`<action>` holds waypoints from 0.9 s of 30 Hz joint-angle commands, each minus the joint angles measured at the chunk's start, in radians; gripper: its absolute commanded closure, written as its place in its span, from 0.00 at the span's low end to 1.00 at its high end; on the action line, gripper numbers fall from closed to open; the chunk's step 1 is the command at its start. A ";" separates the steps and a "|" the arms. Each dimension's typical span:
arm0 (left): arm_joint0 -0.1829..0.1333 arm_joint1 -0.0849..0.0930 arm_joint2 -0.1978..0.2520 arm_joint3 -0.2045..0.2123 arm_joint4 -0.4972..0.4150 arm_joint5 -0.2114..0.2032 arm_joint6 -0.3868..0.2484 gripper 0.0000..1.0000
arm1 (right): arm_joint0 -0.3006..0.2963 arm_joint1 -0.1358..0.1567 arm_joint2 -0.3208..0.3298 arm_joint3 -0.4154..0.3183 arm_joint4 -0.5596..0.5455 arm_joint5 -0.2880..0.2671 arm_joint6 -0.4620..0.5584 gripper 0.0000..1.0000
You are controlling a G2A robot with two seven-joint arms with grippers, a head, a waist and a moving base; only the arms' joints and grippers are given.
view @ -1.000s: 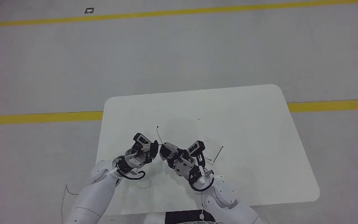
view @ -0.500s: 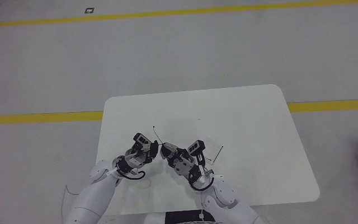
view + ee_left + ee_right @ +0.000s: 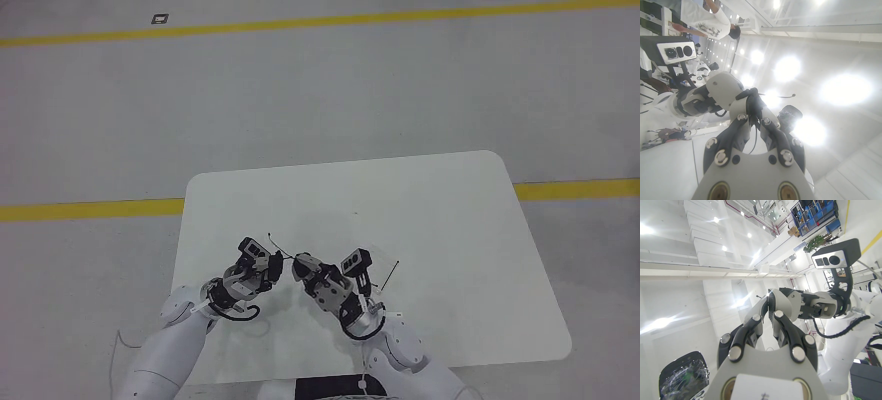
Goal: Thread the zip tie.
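Note:
A thin black zip tie is held in the air above the white table, between two grippers that meet tip to tip. My left gripper is shut on it; in the left wrist view the strap hangs down between the fingers of the left gripper, and the free end sticks out past them. My right gripper presses in from the other side. The right wrist view shows the right gripper shut, with the zip tie's end poking out at its tips.
A second black zip tie lies on the table just right of the right arm. Both arms hang over the table's near-left part. The far and right parts of the table are bare.
The zip tie's free end has swung to the left and slightly down in the top view. The right wrist has shifted a little to the right. The left grip stays shut, and the right grip has closed.

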 commanded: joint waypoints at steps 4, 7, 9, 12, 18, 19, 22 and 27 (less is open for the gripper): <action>0.000 0.000 0.000 0.000 0.000 0.000 0.000 1.00 | -0.010 0.003 0.018 -0.007 -0.015 0.000 -0.003 1.00; 0.000 0.000 0.000 0.000 0.000 0.000 0.000 1.00 | -0.016 0.005 0.028 -0.012 -0.021 0.000 -0.004 1.00; 0.000 0.000 0.000 0.000 0.000 0.000 0.000 1.00 | -0.019 0.007 0.034 -0.015 -0.024 0.000 -0.005 1.00; 0.000 0.000 0.000 0.000 0.000 0.000 0.000 1.00 | -0.024 0.008 0.042 -0.019 -0.027 0.000 -0.006 1.00; 0.000 0.000 0.000 0.000 0.000 0.000 0.000 1.00 | -0.031 0.011 0.055 -0.026 -0.026 0.000 -0.008 1.00; 0.000 0.000 0.000 0.000 0.000 0.000 0.000 1.00 | -0.032 0.012 0.057 -0.026 -0.026 0.000 -0.008 1.00; 0.000 0.000 0.000 0.000 0.000 0.000 0.000 1.00 | -0.034 0.012 0.061 -0.029 -0.026 0.000 -0.008 1.00; 0.000 0.000 0.000 0.000 0.000 0.000 0.000 1.00 | -0.039 0.013 0.069 -0.031 -0.025 0.000 -0.008 1.00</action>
